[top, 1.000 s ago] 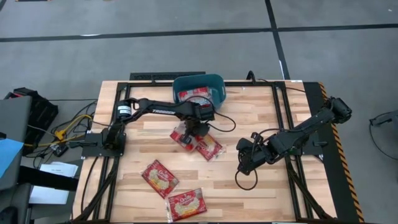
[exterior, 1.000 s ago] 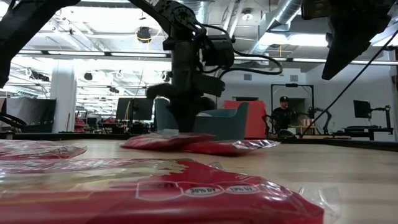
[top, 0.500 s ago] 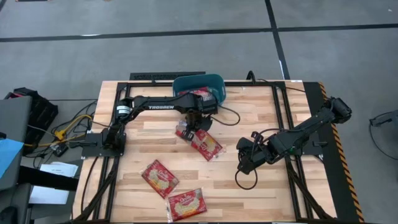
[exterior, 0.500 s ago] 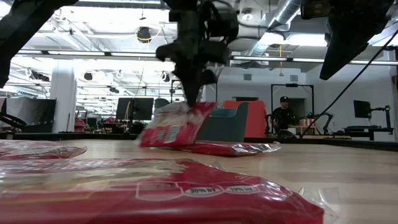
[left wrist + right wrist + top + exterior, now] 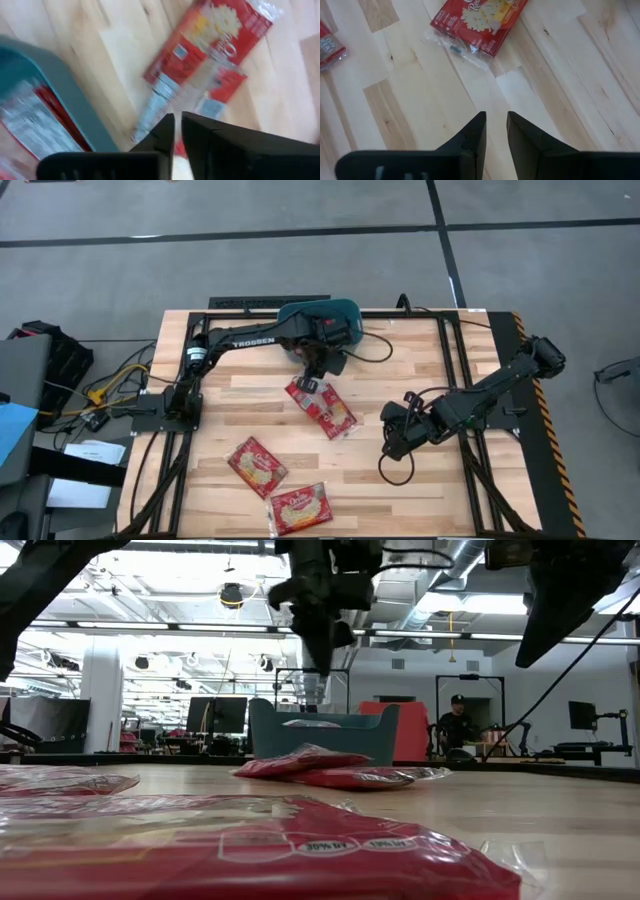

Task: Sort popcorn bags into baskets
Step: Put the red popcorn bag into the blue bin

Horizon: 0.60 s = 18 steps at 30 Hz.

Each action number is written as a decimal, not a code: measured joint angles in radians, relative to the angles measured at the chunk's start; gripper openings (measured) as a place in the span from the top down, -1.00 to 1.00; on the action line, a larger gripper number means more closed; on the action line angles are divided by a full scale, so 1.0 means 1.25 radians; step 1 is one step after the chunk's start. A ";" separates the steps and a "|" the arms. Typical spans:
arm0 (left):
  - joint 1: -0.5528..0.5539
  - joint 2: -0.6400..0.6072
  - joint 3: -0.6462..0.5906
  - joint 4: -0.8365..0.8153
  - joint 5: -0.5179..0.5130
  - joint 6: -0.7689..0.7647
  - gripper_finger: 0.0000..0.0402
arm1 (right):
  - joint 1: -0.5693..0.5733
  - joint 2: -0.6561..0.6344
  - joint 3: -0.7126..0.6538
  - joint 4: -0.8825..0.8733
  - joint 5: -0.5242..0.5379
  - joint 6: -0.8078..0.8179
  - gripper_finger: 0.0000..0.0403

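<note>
My left gripper [image 5: 318,363], nearly shut and empty, hangs by the basket [image 5: 345,308]; I'd reopen squarely over the fallen bag [image 5: 305,392].

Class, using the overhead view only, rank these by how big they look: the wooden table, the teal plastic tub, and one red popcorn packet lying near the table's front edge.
1. Wooden slatted table, by far the largest.
2. Teal plastic tub, though the left arm hides part of it.
3. Red popcorn packet, smallest; the neighbouring packet looks about alike.

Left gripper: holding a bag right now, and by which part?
Nothing. The left gripper hangs above the table with nearly shut, empty fingers; the two bags lie on the wood below, by the basket. The right gripper holds nothing either.
</note>
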<state>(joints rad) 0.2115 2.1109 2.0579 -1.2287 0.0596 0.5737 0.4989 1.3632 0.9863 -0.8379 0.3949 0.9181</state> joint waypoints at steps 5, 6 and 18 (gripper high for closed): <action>0.025 0.000 0.000 -0.110 0.029 -0.106 0.49 | 0.013 0.000 0.000 0.000 0.001 0.017 0.44; 0.037 0.000 0.000 -0.132 0.046 -0.138 0.40 | 0.016 0.000 0.000 0.000 0.004 0.019 0.44; 0.156 -0.102 -0.272 -0.072 0.114 -0.374 -0.31 | 0.086 0.000 0.000 -0.057 0.043 0.141 0.30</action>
<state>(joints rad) 0.4061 1.9831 1.7182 -1.3181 0.2022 0.1066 0.6067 1.3628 0.9859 -0.9094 0.4487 1.0947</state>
